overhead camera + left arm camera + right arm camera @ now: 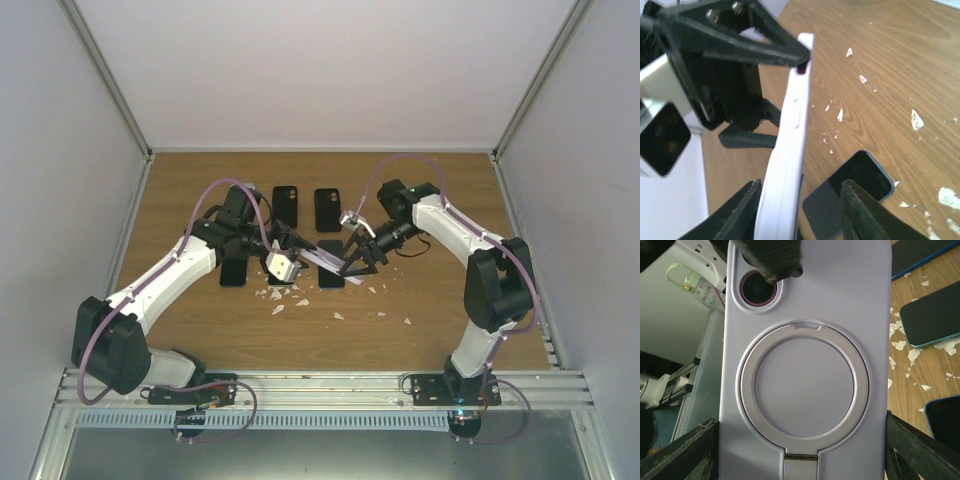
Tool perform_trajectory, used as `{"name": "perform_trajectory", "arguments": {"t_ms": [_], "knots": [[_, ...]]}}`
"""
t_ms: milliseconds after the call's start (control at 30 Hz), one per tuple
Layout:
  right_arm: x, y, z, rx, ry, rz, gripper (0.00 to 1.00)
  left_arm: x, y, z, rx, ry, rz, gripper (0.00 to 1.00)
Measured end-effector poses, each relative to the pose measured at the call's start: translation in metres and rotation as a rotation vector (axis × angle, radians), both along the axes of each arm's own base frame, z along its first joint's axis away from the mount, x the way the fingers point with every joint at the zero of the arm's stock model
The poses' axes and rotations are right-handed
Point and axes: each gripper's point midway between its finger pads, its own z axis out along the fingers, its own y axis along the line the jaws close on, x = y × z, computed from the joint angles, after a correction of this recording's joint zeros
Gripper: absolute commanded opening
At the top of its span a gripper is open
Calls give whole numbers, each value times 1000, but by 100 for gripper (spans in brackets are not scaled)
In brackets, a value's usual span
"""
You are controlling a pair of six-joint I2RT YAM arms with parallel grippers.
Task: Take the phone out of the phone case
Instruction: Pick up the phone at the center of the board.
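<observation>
**Fig. Two-arm rig, phone case held mid-air over the table point(440, 200).**

Counts: 2 arms, 2 grippers. 1 lavender phone case point(322, 259). It has 1 ring stand point(746, 385) on its back, and 1 camera lens point(757, 290) shows in its cutout, so the phone is apparently inside. At least 4 loose dark phones lie flat on the wood: rear-left phone point(286, 205), rear-right phone point(327, 209), near-left phone point(232, 272) and near-right phone point(331, 278). A possible 5th under the left arm's wrist can't be told. White flakes point(278, 309) are scattered at the front, too many and too small to count.

Position: the case is off the table at centre and tilted, spanning btw. the two grippers and above the near row of phones.

Right gripper point(800, 421): jaws set wide, and its fingers point(680, 455) press both long edges of the case at the ring-hinge end. It is clamped across the case's width and carries it.

Left gripper point(801, 185): jaws partway apart and straddling the case's near end, seen edge-on. One finger sits just beside the case, and a gap shows at the other finger, w/ a phone on the table visible through it. No firm grip is seen.
</observation>
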Motion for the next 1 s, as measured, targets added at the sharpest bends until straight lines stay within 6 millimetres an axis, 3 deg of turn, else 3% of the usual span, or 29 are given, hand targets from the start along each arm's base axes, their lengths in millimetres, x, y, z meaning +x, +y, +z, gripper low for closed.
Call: {"name": "perform_trajectory", "arguments": {"t_ms": [200,367,500,600,767,867,1000], "knots": [[-9,1,6,29,4,32,61,8,-3,15,-9,57,48,13],[-14,-1,12,40,45,30,67,0,-1,15,-2,121,49,0],[-18,-1,15,46,64,35,86,-7,0,17,-1,147,42,0],[-19,0,20,55,62,41,92,-10,2,21,7,170,43,0],[0,0,35,79,-54,34,94,-21,7,22,46,267,56,0],[17,-7,44,65,-162,6,94,-28,10,20,75,327,60,0],[26,-16,54,28,-291,-18,90,-31,12,14,114,414,79,0]]}}
